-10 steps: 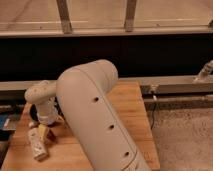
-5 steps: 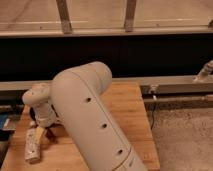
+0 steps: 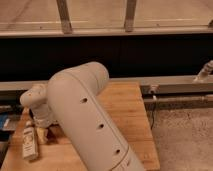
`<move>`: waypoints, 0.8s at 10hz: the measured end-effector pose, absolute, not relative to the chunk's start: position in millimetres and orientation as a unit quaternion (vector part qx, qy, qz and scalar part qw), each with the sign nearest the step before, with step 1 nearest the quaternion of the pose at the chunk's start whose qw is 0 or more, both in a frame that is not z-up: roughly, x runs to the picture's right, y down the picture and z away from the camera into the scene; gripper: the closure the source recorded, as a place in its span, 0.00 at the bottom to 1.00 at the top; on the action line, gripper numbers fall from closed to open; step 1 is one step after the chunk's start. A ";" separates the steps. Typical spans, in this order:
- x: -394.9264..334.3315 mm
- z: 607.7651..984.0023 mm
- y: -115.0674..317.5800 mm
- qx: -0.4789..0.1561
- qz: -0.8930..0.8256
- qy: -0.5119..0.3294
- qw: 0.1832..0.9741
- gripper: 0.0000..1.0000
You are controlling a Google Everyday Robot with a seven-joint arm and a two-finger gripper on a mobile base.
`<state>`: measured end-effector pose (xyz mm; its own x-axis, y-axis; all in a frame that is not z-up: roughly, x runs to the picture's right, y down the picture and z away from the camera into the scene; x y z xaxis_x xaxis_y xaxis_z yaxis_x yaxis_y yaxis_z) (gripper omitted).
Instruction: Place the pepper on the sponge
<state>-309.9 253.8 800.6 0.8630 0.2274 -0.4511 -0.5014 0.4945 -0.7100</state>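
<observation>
My large white arm (image 3: 87,115) fills the middle of the camera view and bends down to the left over a wooden table (image 3: 127,110). Its wrist ends at my gripper (image 3: 41,132), low over the table's left part, right beside a white bottle (image 3: 29,143) that lies on the wood. A small yellow object, likely the pepper, is in view right under my gripper. I cannot make out the sponge for sure; a small blue patch (image 3: 7,121) shows at the far left edge, beyond the table's side.
A long dark panel (image 3: 150,55) and a grey rail (image 3: 175,85) run behind the table. Speckled floor (image 3: 185,135) lies to the right of the table's edge. A pale object (image 3: 205,72) sits at the far right on the rail.
The arm has swung a little to the left and its wrist has shifted with it. The white bottle now shows slightly further left on the table.
</observation>
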 end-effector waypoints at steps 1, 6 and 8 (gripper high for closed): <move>-308.9 801.0 252.6 -0.454 0.215 0.151 0.851 0.67; -308.5 791.9 249.2 -0.439 0.219 0.153 0.858 1.00; -298.8 776.4 232.9 -0.424 0.237 0.145 0.862 1.00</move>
